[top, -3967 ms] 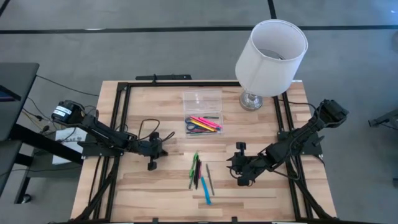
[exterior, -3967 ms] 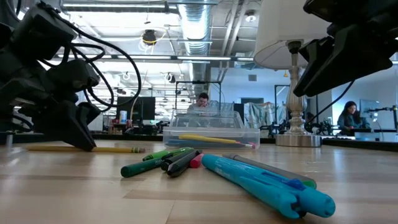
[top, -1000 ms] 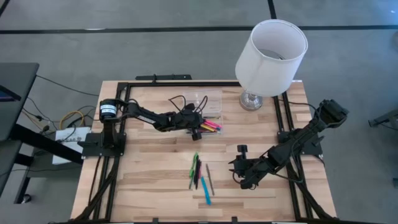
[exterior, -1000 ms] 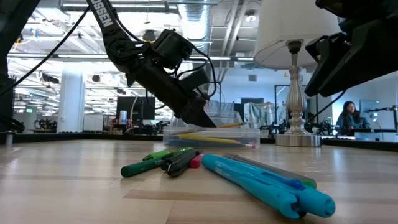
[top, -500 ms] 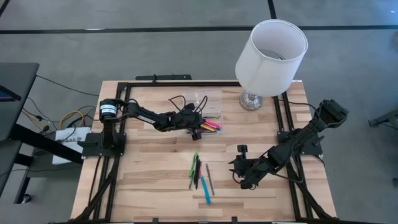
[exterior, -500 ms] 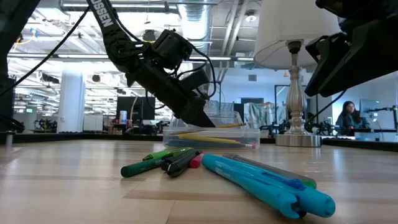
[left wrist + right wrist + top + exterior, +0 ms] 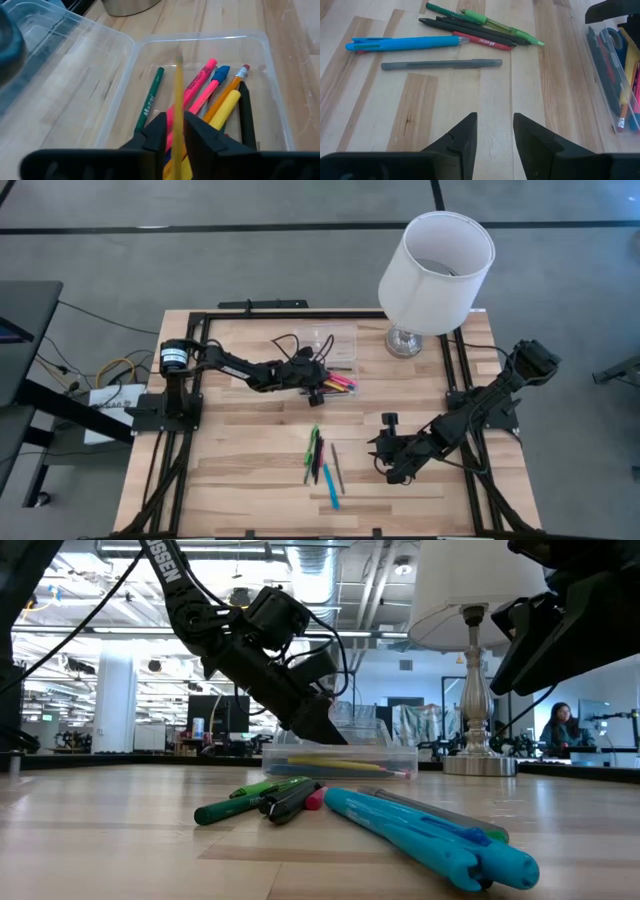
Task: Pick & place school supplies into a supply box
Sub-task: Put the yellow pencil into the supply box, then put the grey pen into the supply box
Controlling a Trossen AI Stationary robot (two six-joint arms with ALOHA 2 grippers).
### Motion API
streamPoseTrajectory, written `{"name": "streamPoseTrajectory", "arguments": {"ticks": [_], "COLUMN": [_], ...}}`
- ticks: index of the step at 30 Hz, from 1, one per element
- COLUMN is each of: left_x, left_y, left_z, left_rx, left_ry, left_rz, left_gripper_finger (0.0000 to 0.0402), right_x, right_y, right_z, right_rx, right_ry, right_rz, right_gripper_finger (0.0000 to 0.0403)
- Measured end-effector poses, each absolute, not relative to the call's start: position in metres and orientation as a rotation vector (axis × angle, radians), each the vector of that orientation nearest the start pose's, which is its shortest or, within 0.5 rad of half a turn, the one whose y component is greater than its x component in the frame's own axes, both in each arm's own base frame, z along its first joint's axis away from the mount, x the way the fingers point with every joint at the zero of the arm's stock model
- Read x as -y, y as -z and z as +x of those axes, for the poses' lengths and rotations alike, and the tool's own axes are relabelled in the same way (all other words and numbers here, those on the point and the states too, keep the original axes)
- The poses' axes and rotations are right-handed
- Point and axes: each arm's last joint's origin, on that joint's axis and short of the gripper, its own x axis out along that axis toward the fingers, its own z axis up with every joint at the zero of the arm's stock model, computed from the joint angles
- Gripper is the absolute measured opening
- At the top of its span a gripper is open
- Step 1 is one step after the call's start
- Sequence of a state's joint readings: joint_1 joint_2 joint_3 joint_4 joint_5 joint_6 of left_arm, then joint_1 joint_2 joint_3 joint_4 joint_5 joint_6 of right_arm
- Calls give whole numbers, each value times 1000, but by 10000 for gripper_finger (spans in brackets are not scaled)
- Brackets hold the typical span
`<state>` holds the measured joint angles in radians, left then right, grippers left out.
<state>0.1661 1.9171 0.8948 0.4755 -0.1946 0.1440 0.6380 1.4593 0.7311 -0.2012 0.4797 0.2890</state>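
1. Wooden worktop (image 7: 250, 480) seen from straight above, on a grey floor, with a white lamp (image 7: 436, 265) at its far right corner. My left gripper (image 7: 318, 383) reaches over the clear supply box (image 7: 327, 370) near the far edge's middle. My right gripper (image 7: 388, 463) waits toward the right edge. Loose pens (image 7: 320, 455) lie at the worktop's middle, long axes running near edge to far edge, nearer my right gripper.

2. Level with the worktop: my left gripper (image 7: 315, 725) tilts down into the box (image 7: 340, 757). Green, black and blue pens (image 7: 400, 820) lie in front. Behind is an open workshop with a seated person.

3. Left wrist: my fingers (image 7: 156, 131) stand slightly parted around a yellow pencil (image 7: 178, 110), which points along the box's length above the markers and pencils inside. I judge I am letting it go.

4. Right wrist: my fingers (image 7: 465, 132) are spread and empty; a grey pen (image 7: 441, 64) lies crosswise ahead.
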Motion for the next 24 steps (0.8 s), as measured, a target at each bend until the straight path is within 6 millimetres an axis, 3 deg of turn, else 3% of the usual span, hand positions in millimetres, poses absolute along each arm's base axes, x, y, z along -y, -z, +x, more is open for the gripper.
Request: {"name": "streamPoseTrajectory", "arguments": {"ticks": [6, 11, 17, 24], "left_x": [-65, -45, 5, 79], "left_y": [-126, -150, -181, -198], "left_z": [365, 364, 343, 301], "left_rx": [-570, -509, -612, -770], "left_ry": [-297, -159, 34, 108], "left_rz": [150, 173, 226, 309], "left_gripper_finger": [114, 129, 122, 110], "right_x": [-150, -149, -145, -144], "right_y": [-174, -172, -157, -152], "right_z": [226, 238, 257, 282], "right_rx": [-779, -719, -703, -604], "right_ry": [-30, -20, -20, -82], "right_rz": [-206, -159, -101, 141], "right_gripper_finger": [121, 121, 121, 121]}}
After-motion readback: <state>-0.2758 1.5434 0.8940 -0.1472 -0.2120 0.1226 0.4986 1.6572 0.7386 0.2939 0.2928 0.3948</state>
